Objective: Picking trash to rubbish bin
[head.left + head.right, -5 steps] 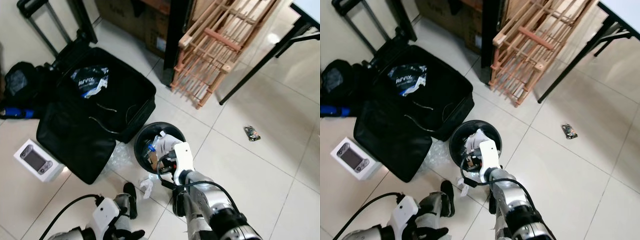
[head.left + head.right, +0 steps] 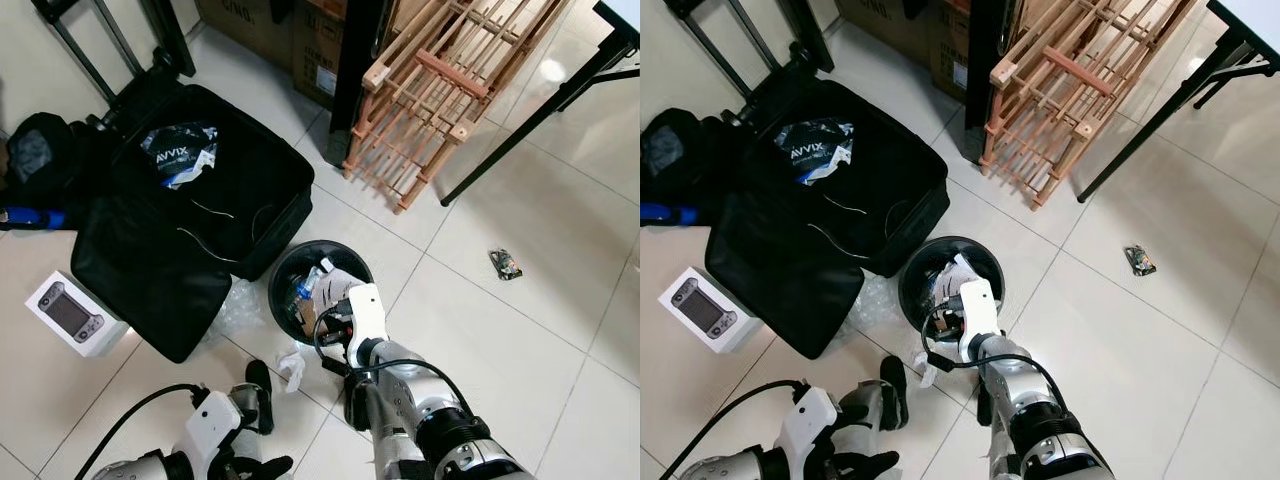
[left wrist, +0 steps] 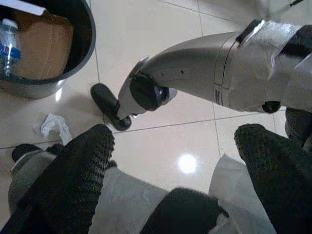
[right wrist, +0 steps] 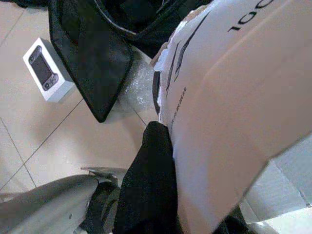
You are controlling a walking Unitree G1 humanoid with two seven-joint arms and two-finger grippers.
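Over the bin [image 2: 300, 290], the right pincer [image 2: 338, 290] holds a white carton [image 4: 229, 107], clamped between its fingers [image 4: 148, 185], right at the bin's near rim. Carton is above or just inside the opening; cannot tell if it touches the contents. Bin stands on the floor [image 2: 520, 340] just beside the near corner of the open black suitcase [image 2: 190, 220]. Already in the bin: a water bottle [image 3: 9, 46] and a brown cardboard piece [image 3: 44, 44], so some trash looks done.

Left pincer [image 3: 170, 146] hangs low near the robot's body, fingers spread wide, nothing between them.

Still on the floor: a crumpled tissue [image 2: 292, 368] just beside the bin on the robot's side, and a small wrapper [image 2: 504, 264] well apart, toward the black table leg [image 2: 530, 120]. Clear plastic film [image 2: 237, 305] lies between the suitcase lid and the bin; probably trash too. White boxed gadget [image 2: 72, 315] sits beside the suitcase lid, likely not trash.

Judgement: mid-task. Carton drop is the step in hand, not yet released. At least tissue and wrapper remain, maybe the film.
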